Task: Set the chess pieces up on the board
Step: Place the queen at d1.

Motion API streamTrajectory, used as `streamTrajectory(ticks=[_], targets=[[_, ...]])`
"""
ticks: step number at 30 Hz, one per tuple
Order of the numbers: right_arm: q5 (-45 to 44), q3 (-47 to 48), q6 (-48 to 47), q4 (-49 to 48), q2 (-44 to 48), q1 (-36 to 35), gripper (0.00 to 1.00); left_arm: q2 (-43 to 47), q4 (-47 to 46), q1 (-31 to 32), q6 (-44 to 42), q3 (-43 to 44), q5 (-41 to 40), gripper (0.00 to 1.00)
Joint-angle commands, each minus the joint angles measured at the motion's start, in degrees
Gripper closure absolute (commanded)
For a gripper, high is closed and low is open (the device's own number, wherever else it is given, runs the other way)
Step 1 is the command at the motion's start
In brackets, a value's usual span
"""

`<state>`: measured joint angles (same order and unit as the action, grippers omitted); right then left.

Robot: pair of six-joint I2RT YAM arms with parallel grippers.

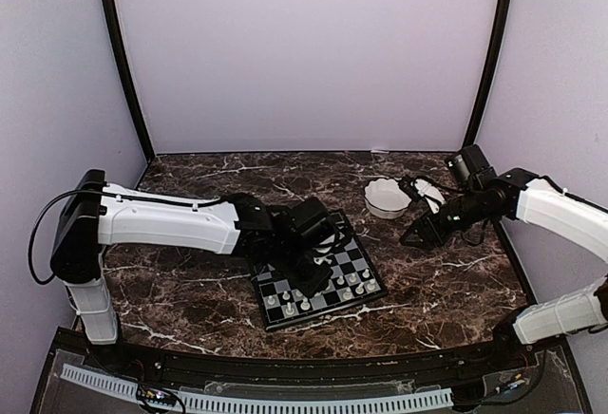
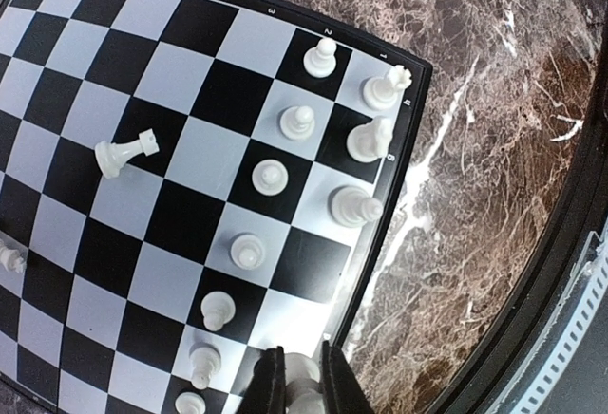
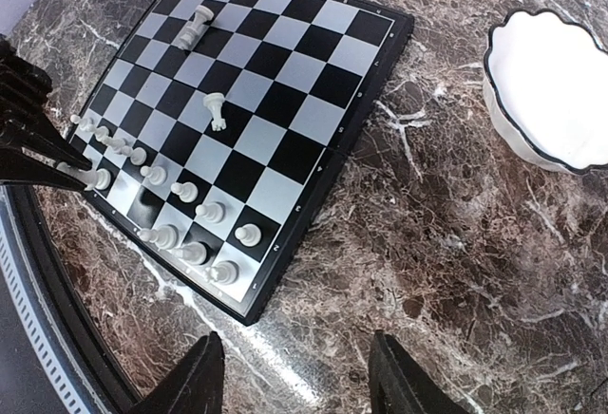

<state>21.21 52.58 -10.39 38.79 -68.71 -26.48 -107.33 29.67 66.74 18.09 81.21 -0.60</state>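
The board (image 1: 323, 315) lies in the middle of the marble table, also visible in the left wrist view (image 2: 199, 25) and the right wrist view (image 3: 285, 63). Cream-white chess pieces stand in two rows along its near edge, among them pawns (image 2: 270, 178) and back-row figures (image 2: 369, 139). One piece (image 2: 123, 153) lies on its side mid-board. Another (image 3: 217, 110) is out among the middle squares. My left gripper (image 2: 298, 381) is shut on a white piece (image 2: 302, 368) over the edge row. My right gripper (image 3: 294, 376) hangs open over bare marble to the right of the board.
A white scalloped bowl (image 1: 388, 197) with a dark rim sits right of the board, behind the right gripper; its inside (image 3: 556, 91) looks empty. The black table edge and a perforated white strip (image 1: 285, 401) run along the front.
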Motion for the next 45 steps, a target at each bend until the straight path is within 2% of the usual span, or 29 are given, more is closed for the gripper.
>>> streamTrajectory(ticks=[1, 22, 45], targets=[[1.1, 1.3, 0.0, -1.9, -0.8, 0.2, 0.47, -0.3, -0.5, 0.8, -1.8, -1.7, -0.5, 0.90], [1.3, 1.0, -0.6, -1.4, -2.1, 0.2, 0.47, -2.9, -2.8, 1.2, -3.9, -3.1, -0.4, 0.87], [1.6, 0.9, -0.7, -1.2, -2.6, 0.2, 0.47, -4.9, -4.5, 1.2, -4.6, -0.9, -1.5, 0.84]])
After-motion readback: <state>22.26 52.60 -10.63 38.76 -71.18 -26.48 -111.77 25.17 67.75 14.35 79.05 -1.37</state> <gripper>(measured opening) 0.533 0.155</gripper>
